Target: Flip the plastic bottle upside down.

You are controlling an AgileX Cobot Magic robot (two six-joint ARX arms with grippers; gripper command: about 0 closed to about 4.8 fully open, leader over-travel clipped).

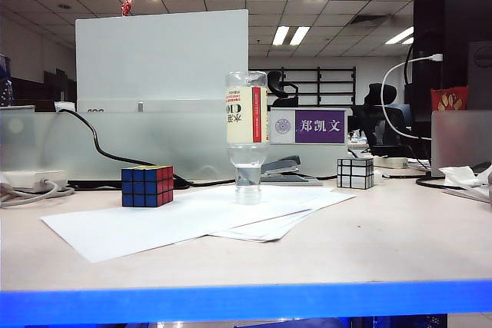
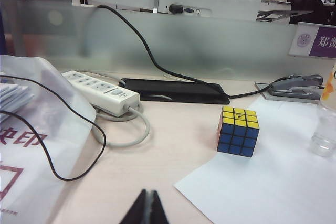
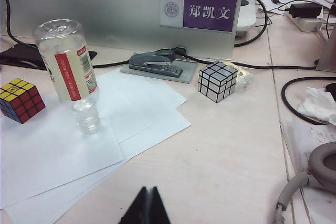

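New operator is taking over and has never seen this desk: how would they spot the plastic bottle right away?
Find the white paper sheets spread mid-table. The plastic bottle stands on them upside down on its cap, between the coloured cube and the silver mirror cube. It is the only clear, tall item, with a cream label and red stripe; both shut grippers are clear of it.

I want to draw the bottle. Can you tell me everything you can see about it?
The bottle is small, clear plastic, with a cream label and a red stripe. It stands upside down, cap end on white paper, flat base on top, with a little clear liquid in the neck end. Nothing holds it: both grippers, left gripper and right gripper, are shut and away from it.
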